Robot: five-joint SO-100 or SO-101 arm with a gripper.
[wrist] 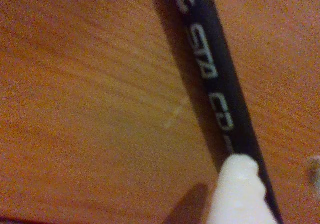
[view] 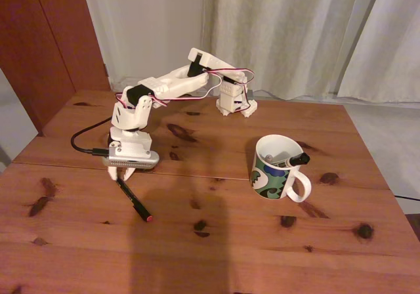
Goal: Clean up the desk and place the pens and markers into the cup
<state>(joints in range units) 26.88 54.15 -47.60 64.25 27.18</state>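
On the reddish wooden desk (view: 216, 241) lies a black pen with a red tip (view: 136, 203), slanting toward the front. My gripper (view: 122, 174) hangs low over the pen's upper end, open, one finger on each side of it. In the wrist view the black pen (wrist: 215, 84) with grey print runs diagonally. A white fingertip (wrist: 236, 189) touches its left side, and the gripper (wrist: 275, 179) straddles it. The white patterned cup (view: 274, 176) stands to the right with a black-capped marker (view: 293, 158) leaning inside it.
The arm's base (view: 235, 105) sits at the back of the desk, and a black cable (view: 82, 140) loops off to the left. A seam (view: 197, 176) crosses the tabletop. Curtains hang behind, and bare wood stretches between pen and cup.
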